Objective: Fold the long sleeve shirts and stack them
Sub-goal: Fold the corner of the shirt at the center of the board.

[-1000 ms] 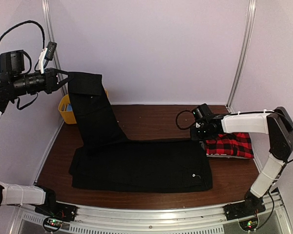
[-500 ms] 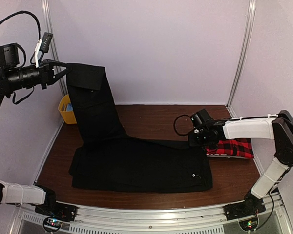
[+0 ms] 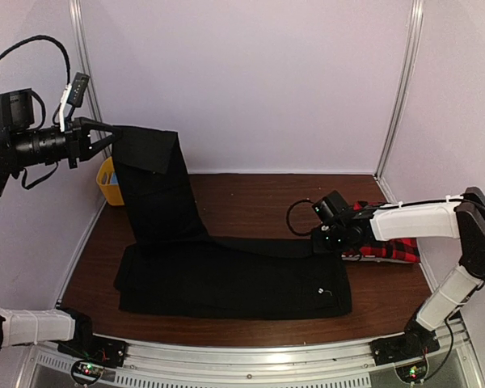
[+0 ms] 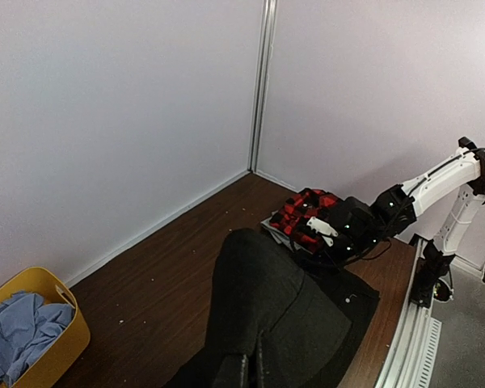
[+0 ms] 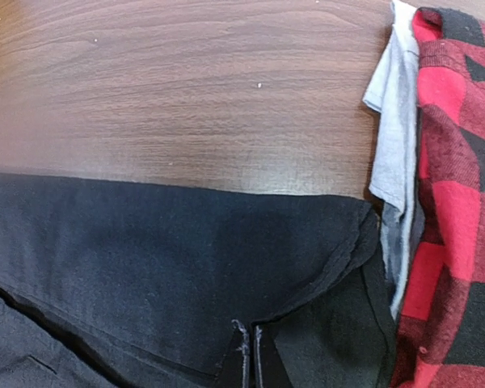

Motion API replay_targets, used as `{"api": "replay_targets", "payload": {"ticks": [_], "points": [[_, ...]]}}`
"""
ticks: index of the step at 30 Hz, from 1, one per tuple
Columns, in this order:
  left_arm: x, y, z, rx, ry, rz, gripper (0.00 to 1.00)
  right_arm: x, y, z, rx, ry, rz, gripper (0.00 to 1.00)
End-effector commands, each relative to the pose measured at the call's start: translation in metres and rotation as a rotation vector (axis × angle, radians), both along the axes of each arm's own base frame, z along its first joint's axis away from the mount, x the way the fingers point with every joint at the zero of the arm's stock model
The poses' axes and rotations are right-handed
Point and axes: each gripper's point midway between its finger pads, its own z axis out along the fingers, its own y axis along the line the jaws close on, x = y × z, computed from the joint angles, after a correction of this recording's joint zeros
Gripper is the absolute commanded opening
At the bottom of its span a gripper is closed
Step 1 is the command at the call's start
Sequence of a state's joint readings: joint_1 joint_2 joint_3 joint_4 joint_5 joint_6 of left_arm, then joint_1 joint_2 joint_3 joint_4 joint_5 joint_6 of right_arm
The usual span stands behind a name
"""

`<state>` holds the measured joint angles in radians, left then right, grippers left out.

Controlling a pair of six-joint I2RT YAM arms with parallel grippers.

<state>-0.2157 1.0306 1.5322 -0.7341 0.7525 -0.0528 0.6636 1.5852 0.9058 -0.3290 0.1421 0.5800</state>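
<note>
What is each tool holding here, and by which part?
Both hold the black shirt: the left tool pinches the top edge of its raised end, the right tool a fold at its right end, low by the plaid shirt.

Far strip passable; middle, far-left corner and right side blocked.
Bare table [image 3: 250, 198] runs along the far wall, between the raised cloth and the right arm [image 3: 412, 218]; narrow bare bands lie at the near and left edges. The black shirt [image 3: 234, 279] covers the middle, one part drawn up like a curtain to the left gripper [image 3: 109, 137], clamped on it high at far left. The yellow bin [image 3: 107, 182] sits partly hidden behind that curtain. The right arm lies low across the right side, the right gripper [image 3: 319, 240] pinching the shirt's far-right corner just beside the plaid shirt [image 3: 396, 250].
</note>
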Motion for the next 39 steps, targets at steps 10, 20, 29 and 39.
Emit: {"api": "replay_targets", "payload": {"ticks": [10,20,29,39], "points": [[-0.032,-0.002,-0.012,0.029,-0.09,-0.095,0.0,-0.012,-0.018,0.003,-0.037,-0.006,-0.041,0.0],[-0.037,-0.004,-0.032,0.026,-0.046,-0.118,0.0,-0.022,-0.015,-0.01,-0.023,0.026,-0.024,0.01],[-0.029,-0.005,-0.049,0.031,0.013,-0.112,0.0,-0.02,-0.014,-0.001,-0.023,0.013,-0.016,0.28],[-0.016,-0.007,-0.052,0.019,0.041,-0.103,0.0,-0.012,-0.004,0.027,-0.006,-0.052,0.007,0.45]]}}
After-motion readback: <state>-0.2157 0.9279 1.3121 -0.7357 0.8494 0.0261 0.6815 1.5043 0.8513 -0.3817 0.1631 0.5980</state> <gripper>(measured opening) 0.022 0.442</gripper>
